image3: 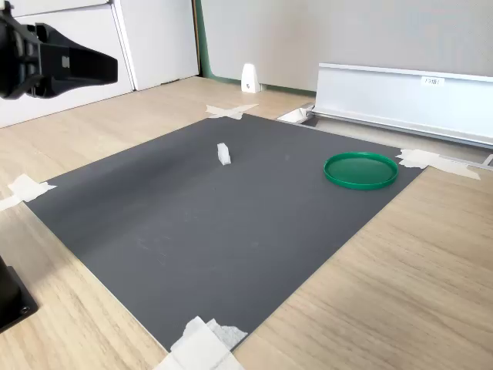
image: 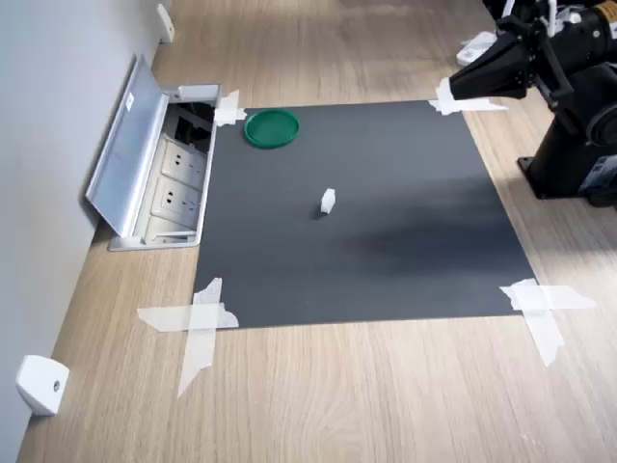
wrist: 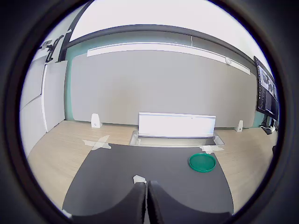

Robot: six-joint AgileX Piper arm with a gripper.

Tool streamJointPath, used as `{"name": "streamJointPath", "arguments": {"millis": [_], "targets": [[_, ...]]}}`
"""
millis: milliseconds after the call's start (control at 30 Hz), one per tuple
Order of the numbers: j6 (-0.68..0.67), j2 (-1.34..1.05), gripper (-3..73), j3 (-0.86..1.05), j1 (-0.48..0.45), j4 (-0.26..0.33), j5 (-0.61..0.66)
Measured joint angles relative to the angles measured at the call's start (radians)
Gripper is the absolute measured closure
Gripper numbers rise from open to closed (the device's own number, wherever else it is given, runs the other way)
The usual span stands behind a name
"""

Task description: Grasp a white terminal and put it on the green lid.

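Note:
The white terminal stands as a tiny block near the middle of the dark mat. The green lid lies flat near the mat's corner by the wall box, with nothing on it. My gripper hangs in the air above the mat's edge, far from both. Its fingers are pressed together with nothing between them.
An open metal socket box with a raised lid lies in the desk beside the green lid. White tape strips hold the mat's corners. The arm's black base stands at the first exterior view's right. A white wedge lies by the wall.

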Motion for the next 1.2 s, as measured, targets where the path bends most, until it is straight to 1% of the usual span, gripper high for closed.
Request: {"name": "streamJointPath", "arguments": {"millis": [833,967,1100,1200], "targets": [[0.0,-0.003,70.4,0.0,0.0,0.0,0.002],[-0.001,0.018,70.4,-0.021,0.0,0.0,0.058],[-0.003,0.11,70.4,-0.096,0.0,0.0,0.129],[-0.003,0.194,70.4,-0.166,0.0,0.0,0.136]]}}
